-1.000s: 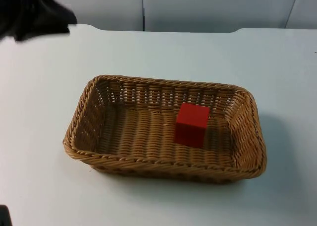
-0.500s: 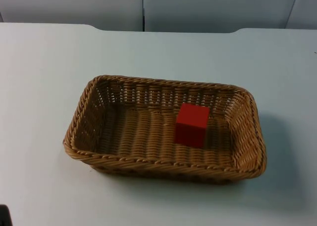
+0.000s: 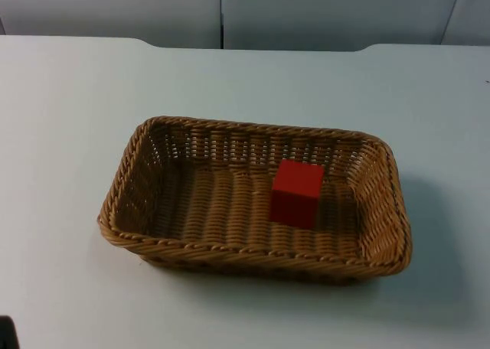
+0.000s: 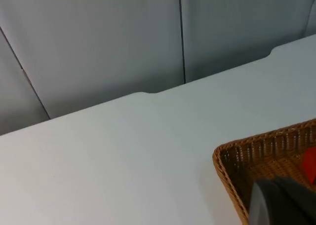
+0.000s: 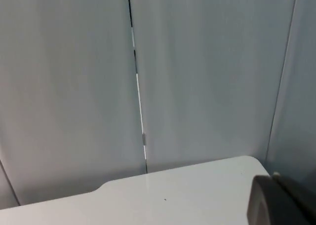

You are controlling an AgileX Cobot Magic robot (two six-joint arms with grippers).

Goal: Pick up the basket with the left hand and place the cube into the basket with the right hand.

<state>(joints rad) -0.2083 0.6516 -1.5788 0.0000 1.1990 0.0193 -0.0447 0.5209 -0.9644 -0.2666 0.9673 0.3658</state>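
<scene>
The left gripper [image 4: 284, 203] was raised off the tabletop and aimed across the far part of it toward the grey partition wall [image 4: 98, 47], with a corner of the rectangular brown woven wicker basket [image 3: 253, 200] just beyond its black fingertip; whether its jaws were spread or pressed together could not be told. The right gripper [image 5: 281, 200] was also lifted, pointed at the wall above the white tabletop's [image 3: 69, 135] far edge, and its jaw state could not be told either. The basket sat flat near the middle of the tabletop, apart from every edge. The red cube [image 3: 296, 193] rested on the basket's floor, toward its right end, close to the far wall. Bare tabletop lay all around the basket.
</scene>
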